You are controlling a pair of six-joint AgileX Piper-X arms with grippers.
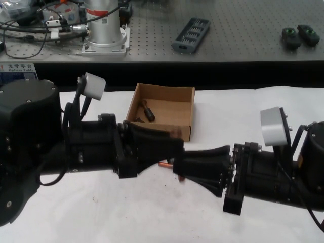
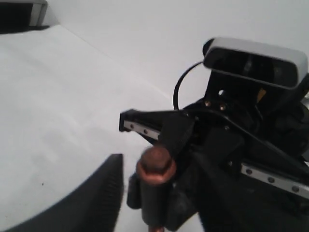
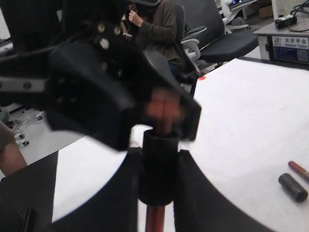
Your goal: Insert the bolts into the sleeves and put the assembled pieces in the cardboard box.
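Well, the left claw (image 1: 178, 142) is open around a bolt (image 2: 155, 165), poked through the sleeve (image 3: 158, 164) that the right claw (image 1: 177, 169) squeezes. At twelve o'clock, the cardboard box (image 1: 167, 93) holds one finished piece (image 1: 148, 110). A spare bolt (image 3: 299, 170) and spare sleeve (image 3: 293, 187) wait on the bench (image 1: 101, 212).

Three cameras, all aimed just in front of the cardboard box (image 1: 188, 109).
The high view looks forward and down from behind the left arm (image 1: 91, 147) and the right arm (image 1: 273, 172), with the box farther off at centre. Each wrist view sits very near, facing the other arm. All three share the bolt (image 1: 164, 164) in the sleeve (image 3: 158, 166), just before the box.
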